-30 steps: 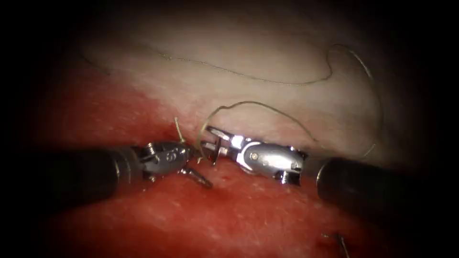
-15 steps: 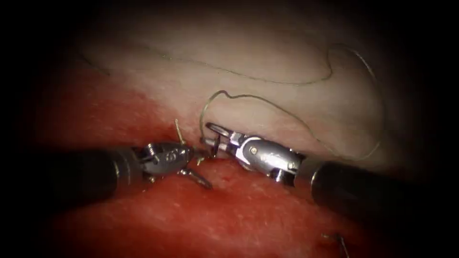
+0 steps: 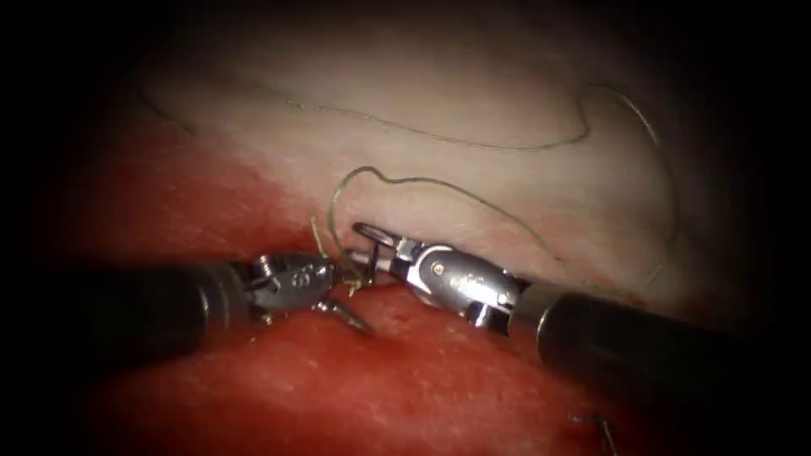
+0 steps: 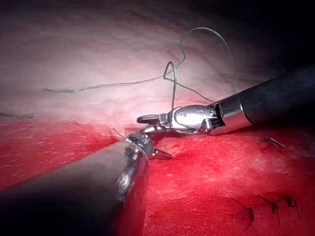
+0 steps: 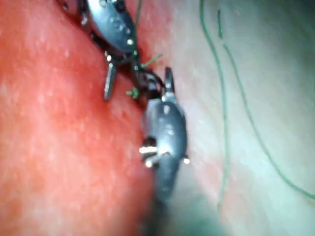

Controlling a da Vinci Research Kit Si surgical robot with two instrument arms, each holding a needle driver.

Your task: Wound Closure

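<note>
Nearest, lower centre: red fluid (image 3: pixel 338 388) over the tissue (image 3: pixel 473 110), cut thread ends (image 3: pixel 601 426) at lower right. Mid-frame my two tools meet tip to tip: left tool (image 3: pixel 351 295) jaws spread wide, holding nothing, short thread tail (image 3: pixel 316 232) sticking up just behind it; right tool (image 3: pixel 359 245) jaws parted, thread (image 3: pixel 439 181) dropping right beside their tips, can't tell if it's gripped. Farther back, the thread loops up and right across pale tissue toward upper right; can't tell where the needle is.
</note>
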